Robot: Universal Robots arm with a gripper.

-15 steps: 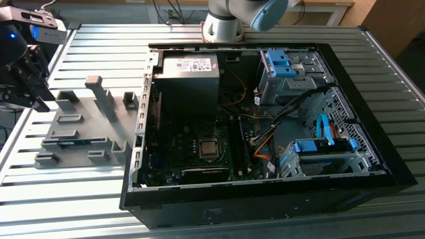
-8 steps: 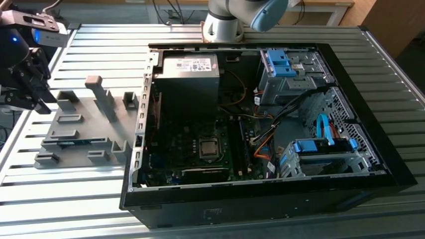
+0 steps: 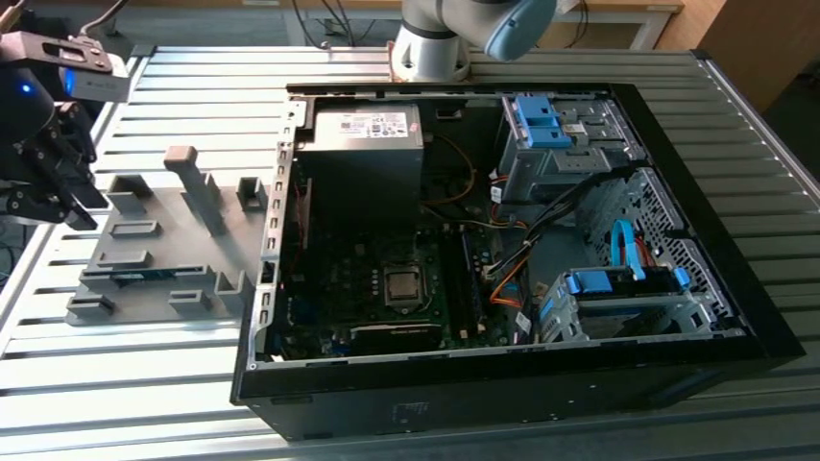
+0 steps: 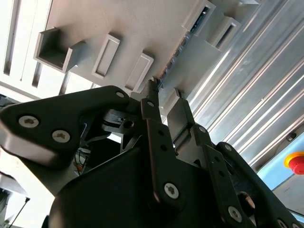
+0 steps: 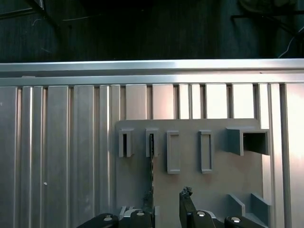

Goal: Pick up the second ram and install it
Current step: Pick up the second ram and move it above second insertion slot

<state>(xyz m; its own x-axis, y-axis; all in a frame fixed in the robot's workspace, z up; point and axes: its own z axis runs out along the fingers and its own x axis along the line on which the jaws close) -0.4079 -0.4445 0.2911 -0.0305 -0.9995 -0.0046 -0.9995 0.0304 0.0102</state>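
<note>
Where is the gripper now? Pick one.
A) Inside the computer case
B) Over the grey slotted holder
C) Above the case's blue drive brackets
B: in the first wrist view the gripper hangs with its fingers apart over the grey slotted holder, which lies outside the computer case.

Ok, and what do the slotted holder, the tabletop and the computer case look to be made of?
The slotted holder is probably plastic: a uniform matte grey with a blocky, moulded or printed look. The tabletop looks like aluminium profile, with pale silvery ribs and a soft sheen. The computer case is likely painted sheet metal, satin black outside with bare, perforated grey metal inside.
</note>
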